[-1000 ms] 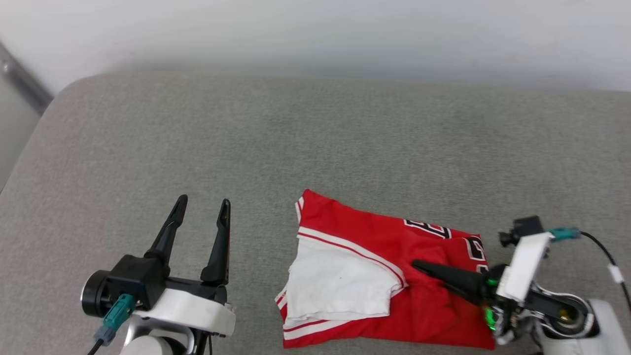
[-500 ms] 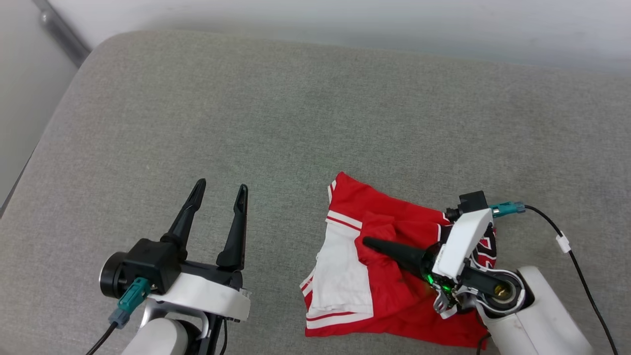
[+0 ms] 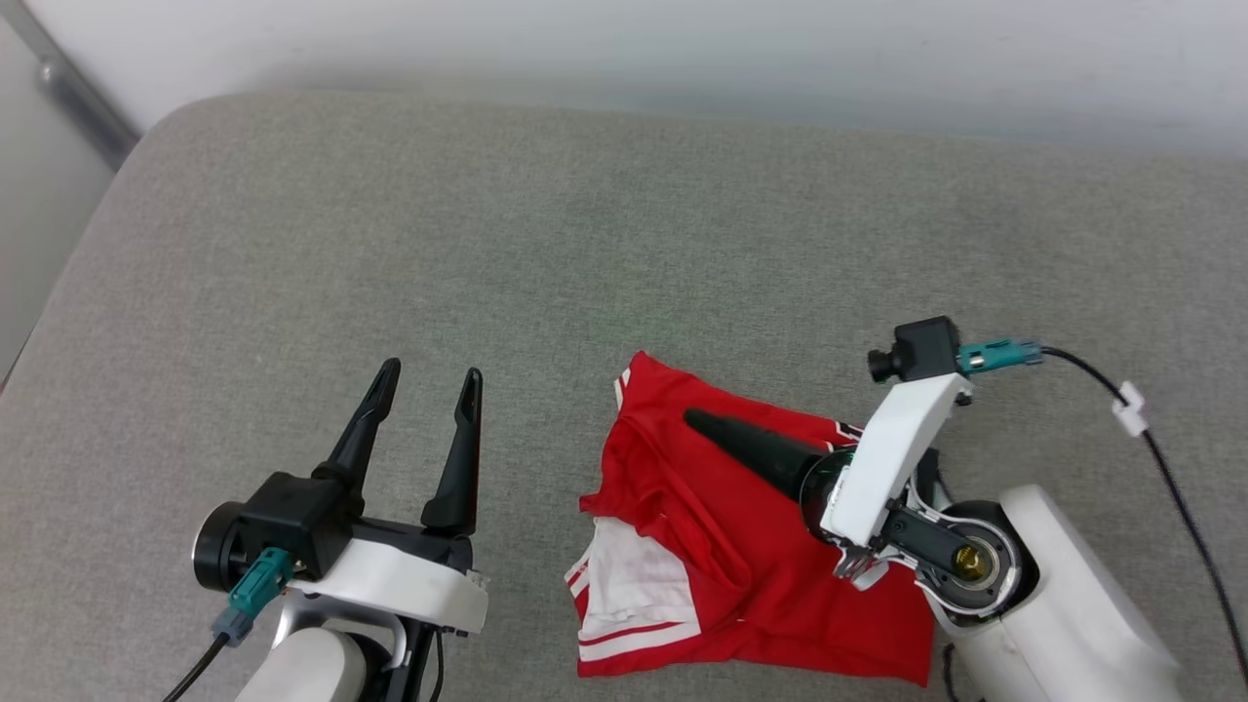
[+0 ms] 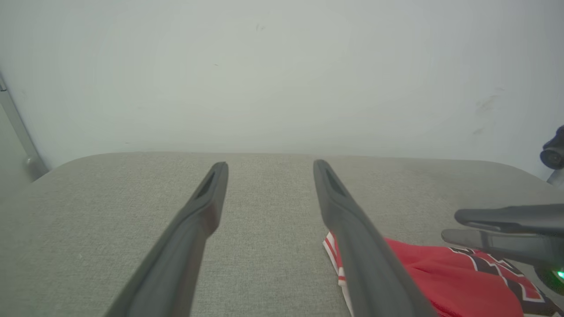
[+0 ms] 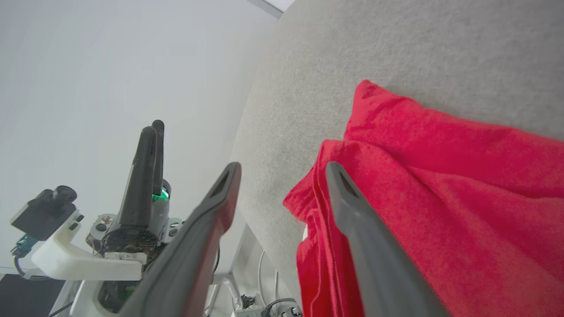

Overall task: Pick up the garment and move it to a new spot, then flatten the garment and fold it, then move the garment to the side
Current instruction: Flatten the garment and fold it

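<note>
Garment (image 3: pixel 780 595): red T-shirt, rumpled and partly folded, lying on grey cushion (image 3: pixel 292 244) at 5 o'clock of the head view's centre. Long axis roughly 11 to 5, with the white sleeve at its 7 o'clock corner.
Right gripper (image 3: pixel 697 422): over the garment's 12 o'clock part, fingers aimed at 10, spread apart, holding nothing. The nearer arm.
Left gripper (image 3: pixel 431 370): at the garment's 9 o'clock, well apart, spread, empty, aimed at 12.

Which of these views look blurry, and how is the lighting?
Head view: soft even light, shirt sharp, shadows faint. Left wrist view: left gripper blurs toward the lens, wall hazy. Right wrist view: tilted, right gripper blurred close up, shirt strongly saturated.
</note>
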Robot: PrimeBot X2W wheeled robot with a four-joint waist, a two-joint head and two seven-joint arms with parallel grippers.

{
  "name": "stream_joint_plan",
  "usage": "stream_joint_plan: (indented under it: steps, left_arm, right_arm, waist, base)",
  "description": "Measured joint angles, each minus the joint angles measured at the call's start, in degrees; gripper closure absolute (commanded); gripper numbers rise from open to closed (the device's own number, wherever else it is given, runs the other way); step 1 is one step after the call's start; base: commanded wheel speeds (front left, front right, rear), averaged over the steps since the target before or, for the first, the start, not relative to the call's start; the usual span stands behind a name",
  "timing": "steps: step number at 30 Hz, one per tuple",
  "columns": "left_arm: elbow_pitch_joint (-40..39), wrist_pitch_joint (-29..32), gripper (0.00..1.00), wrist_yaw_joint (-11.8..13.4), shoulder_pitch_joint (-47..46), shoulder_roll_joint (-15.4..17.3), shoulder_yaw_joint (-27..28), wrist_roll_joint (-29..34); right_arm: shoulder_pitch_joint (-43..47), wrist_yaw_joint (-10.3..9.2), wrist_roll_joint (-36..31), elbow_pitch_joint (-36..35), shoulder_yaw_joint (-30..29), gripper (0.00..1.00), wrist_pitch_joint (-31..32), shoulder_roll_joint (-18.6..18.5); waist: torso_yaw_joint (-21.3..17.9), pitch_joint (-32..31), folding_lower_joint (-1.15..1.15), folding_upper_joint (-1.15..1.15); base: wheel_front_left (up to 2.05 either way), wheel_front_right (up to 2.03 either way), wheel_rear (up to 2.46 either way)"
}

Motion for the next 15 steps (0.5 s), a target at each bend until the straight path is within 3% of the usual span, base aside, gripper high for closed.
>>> stream_joint_plan:
  steps: [2, 7, 11, 15]
  left_arm:
    - [0.15, 0.0, 0.0, 0.03, 0.07, 0.0, 0.14, 0.0]
    - [0.42, -0.01, 0.0, 0.67, 1.2, 0.19, 0.6, 0.03]
    - [0.7, -0.04, 0.0, 1.55, 2.31, 0.45, 1.45, -0.04]
    - [0.99, -0.08, 0.0, 2.33, 3.45, 0.76, 2.48, -0.32]
  right_arm:
    - [0.16, 0.01, -4.47, -2.47, 1.65, 0.0, -3.76, -2.07]
    - [1.05, 0.0, -25.12, -3.19, 3.18, 0.0, -15.94, -9.03]
    - [3.96, 0.01, -37.45, -2.68, -1.68, 0.0, -21.68, -9.81]
    - [8.11, 0.01, -45.44, -4.69, -8.56, 0.0, -24.83, -9.51]
  waist:
    - [-0.57, -0.54, 0.0, 0.0]
    - [-2.23, -1.91, 0.0, 0.0]
    - [-4.02, -3.01, 0.0, 0.0]
    - [-6.02, -4.08, 0.0, 0.0]
  base:
    - [0.0, 0.0, 0.0]
    - [0.0, 0.0, 0.0]
    - [0.0, 0.0, 0.0]
    - [0.0, 0.0, 0.0]
